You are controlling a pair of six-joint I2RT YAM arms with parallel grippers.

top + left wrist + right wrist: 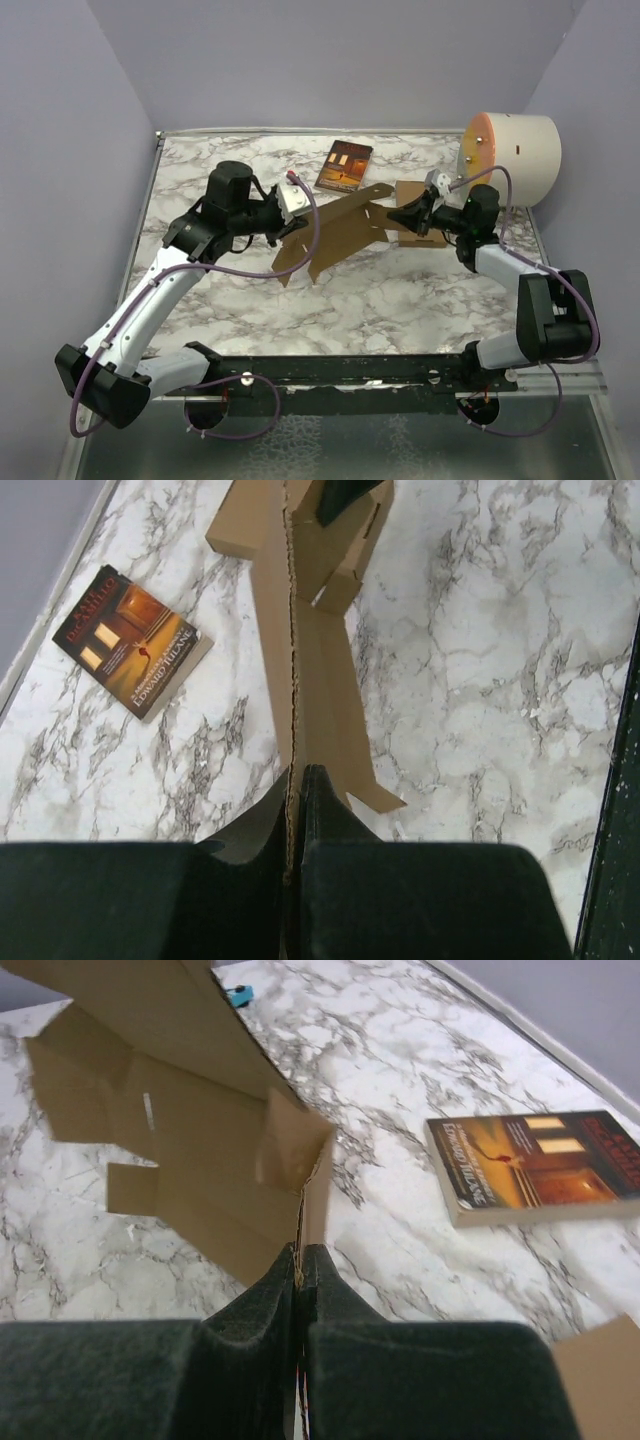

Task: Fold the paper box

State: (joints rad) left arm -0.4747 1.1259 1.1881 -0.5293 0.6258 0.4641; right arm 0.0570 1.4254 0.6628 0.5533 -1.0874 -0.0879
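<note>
The paper box [340, 230] is a brown die-cut cardboard sheet with flaps, held up off the marble table between both arms. My left gripper [288, 218] is shut on its left end. In the left wrist view the sheet [310, 660] runs edge-on away from the closed fingertips of the left gripper [297, 770]. My right gripper [398, 215] is shut on the sheet's right end. In the right wrist view a folded flap's edge sits pinched in the right gripper [300, 1250], with the rest of the sheet [200, 1160] spreading up and left.
A dark red-brown book [343, 165] [130, 640] [540, 1165] lies flat behind the sheet. A large cream cylinder [515, 155] lies at the back right corner. A flat brown cardboard piece [418, 195] [600, 1370] lies under the right gripper.
</note>
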